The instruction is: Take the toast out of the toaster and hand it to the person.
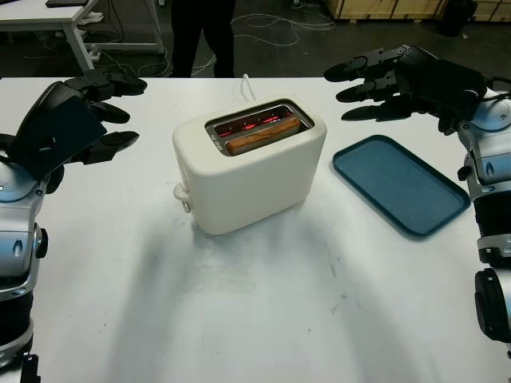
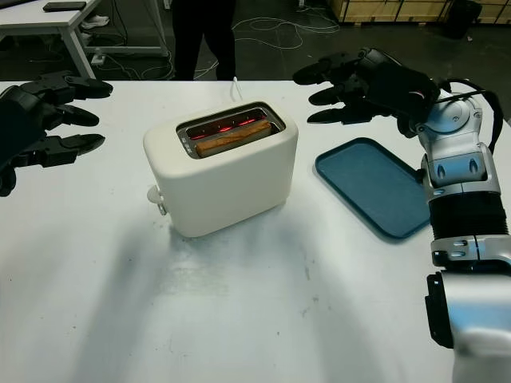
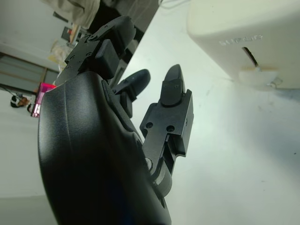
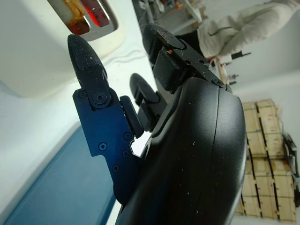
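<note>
While toast (image 1: 263,136) sits in toaster (image 1: 247,171), right robot hand (image 1: 375,80) hovers beside, open, empty.

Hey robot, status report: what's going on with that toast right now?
Left hand open, left of toaster. Right hand open, up beyond the blue tray. Toast still in near slot, elements glowing red. Nothing blocking the slot.

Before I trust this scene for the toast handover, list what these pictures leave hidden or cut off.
- Toast: lower part hidden inside the toaster slot.
- Person: cut off by the head views' top edge; just the legs show beyond the table.
- Toaster's far side: turned away from the head camera.
- Tray: cut off by the right wrist view's edge and partly behind the right hand.
</note>
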